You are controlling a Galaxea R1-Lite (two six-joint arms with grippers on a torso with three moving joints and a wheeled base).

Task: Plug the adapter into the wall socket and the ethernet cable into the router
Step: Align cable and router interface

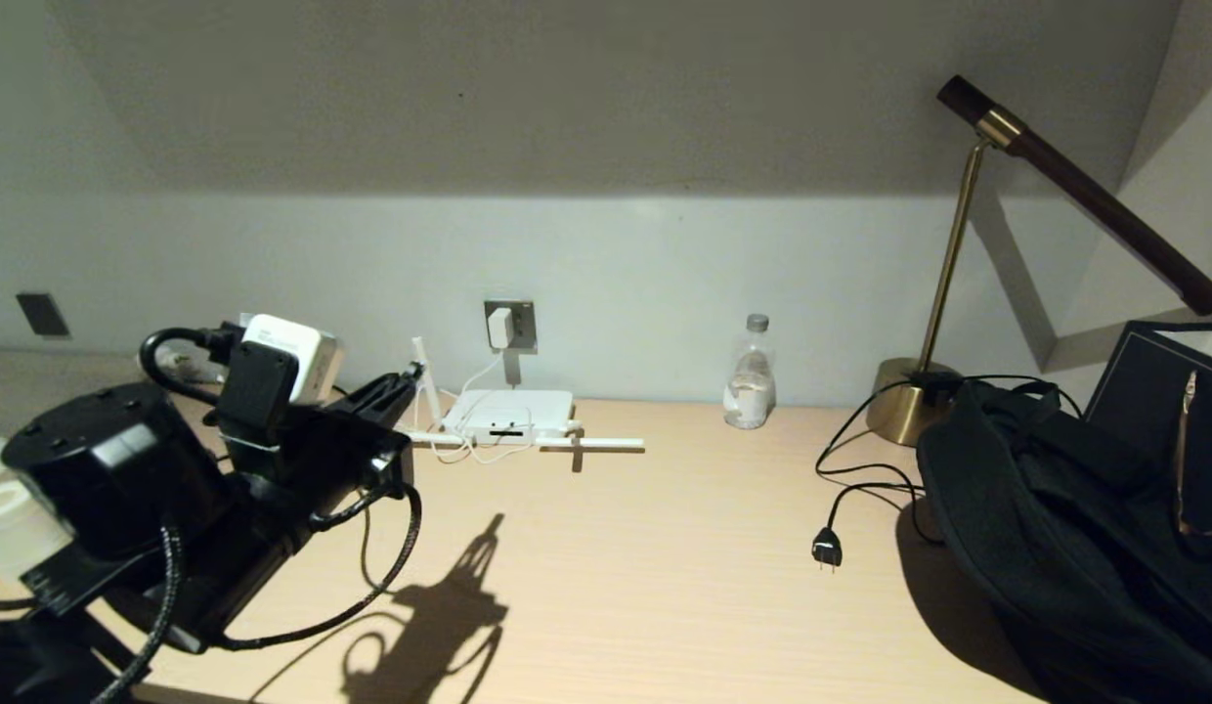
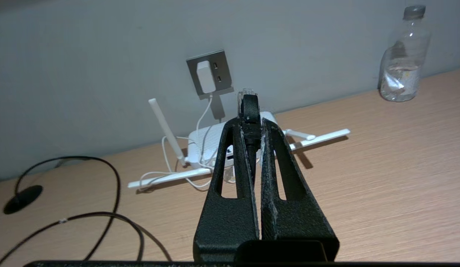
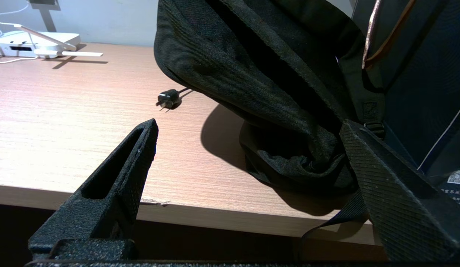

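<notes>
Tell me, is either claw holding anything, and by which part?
The left gripper pinches the thin black ethernet cable just behind its clear clip connector. The right gripper stands open, holding nothing.

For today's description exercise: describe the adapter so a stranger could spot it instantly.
Find the grey wall socket on the back wall above the white router. The adapter is the small white block plugged into it, trailing a thin white cord, unlike the black two-pin plug lying loose.
</notes>
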